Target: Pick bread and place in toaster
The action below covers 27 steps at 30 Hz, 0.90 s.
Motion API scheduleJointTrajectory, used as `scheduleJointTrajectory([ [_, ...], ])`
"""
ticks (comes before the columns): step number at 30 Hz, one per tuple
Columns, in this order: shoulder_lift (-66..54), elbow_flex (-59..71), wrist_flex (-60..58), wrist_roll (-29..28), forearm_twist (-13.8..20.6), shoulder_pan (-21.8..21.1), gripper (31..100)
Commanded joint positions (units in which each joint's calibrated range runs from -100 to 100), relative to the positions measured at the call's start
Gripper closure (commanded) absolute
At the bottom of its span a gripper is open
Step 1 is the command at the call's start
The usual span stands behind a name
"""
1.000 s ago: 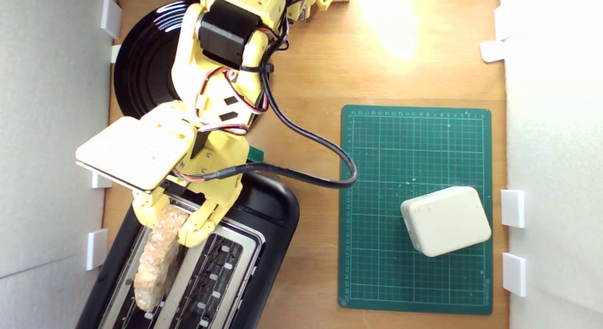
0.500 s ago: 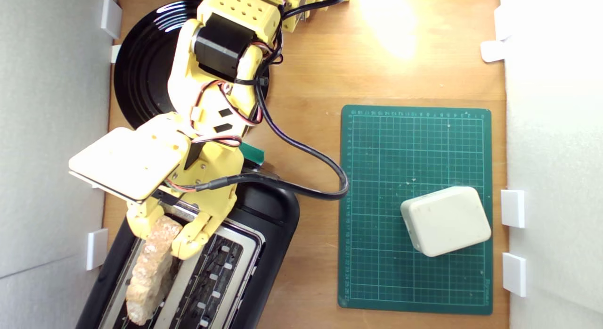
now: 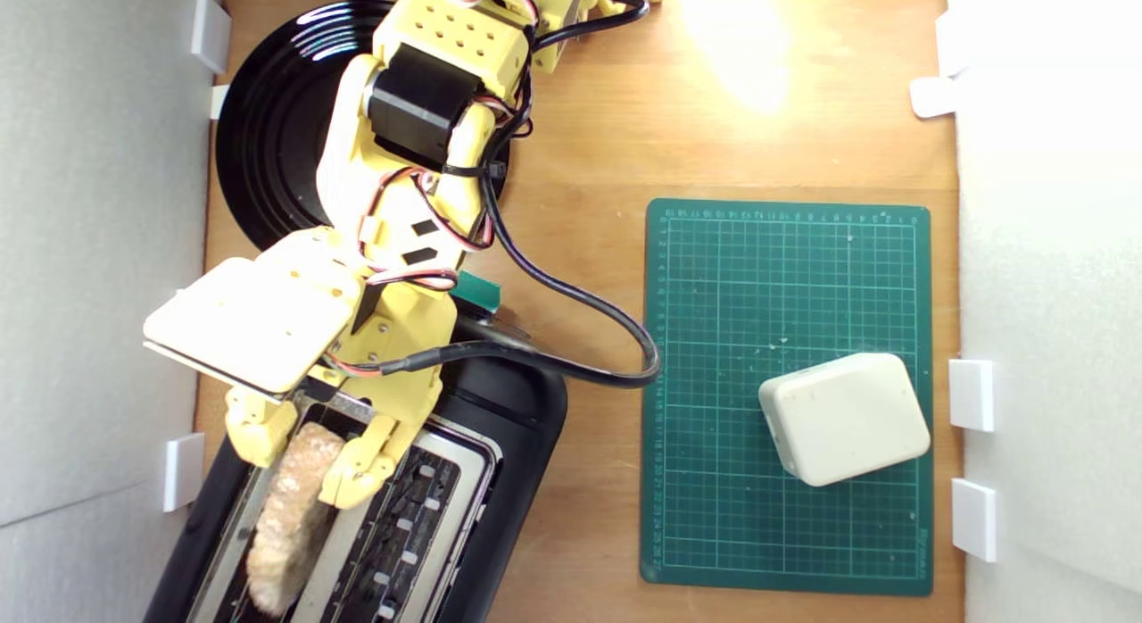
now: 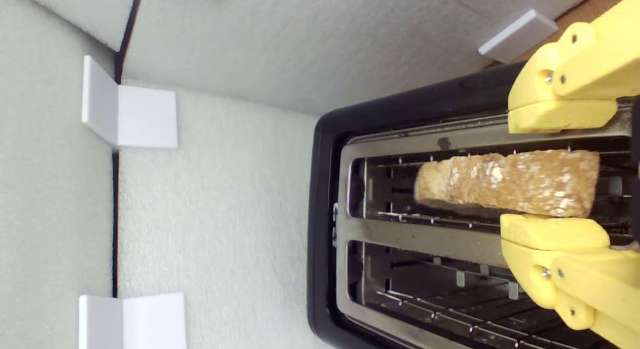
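Observation:
The bread [image 3: 285, 516] is a crusty brown slice standing edge-up inside the toaster's slot nearest the exterior view's left wall. The black toaster [image 3: 522, 409] has a shiny metal top plate and a green lever knob [image 3: 475, 290]. My yellow gripper [image 3: 302, 467] hovers over that slot, open, with one finger on each side of the slice's near end. In the wrist view the bread [image 4: 505, 184] lies within the slot of the toaster [image 4: 325, 214]. There the gripper [image 4: 512, 171] shows a clear gap between one finger and the crust. The other slot holds nothing.
A round black plate [image 3: 268, 132] sits behind the arm. A green cutting mat [image 3: 785, 275] on the exterior view's right carries a rounded white block [image 3: 843, 418]. White foam walls [image 4: 200, 214] stand close beside the toaster.
The fingers have spread apart and let go of the bread. The slice has sunk lower into the slot and straightened along it.

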Motion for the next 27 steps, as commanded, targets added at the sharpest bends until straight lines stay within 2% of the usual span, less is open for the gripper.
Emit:
scheduleJointTrajectory([
  [1,0.09,0.72,0.15,0.40,-0.14,0.40,49.2],
  [10,-3.41,0.63,0.15,0.45,-0.32,0.24,48.4],
  [17,-12.89,0.63,0.15,0.14,-0.41,0.16,48.5],
  [20,-17.88,0.63,0.15,-0.13,-2.49,0.40,48.6],
  [27,-28.28,0.90,0.15,-6.09,-2.86,-0.57,49.2],
])
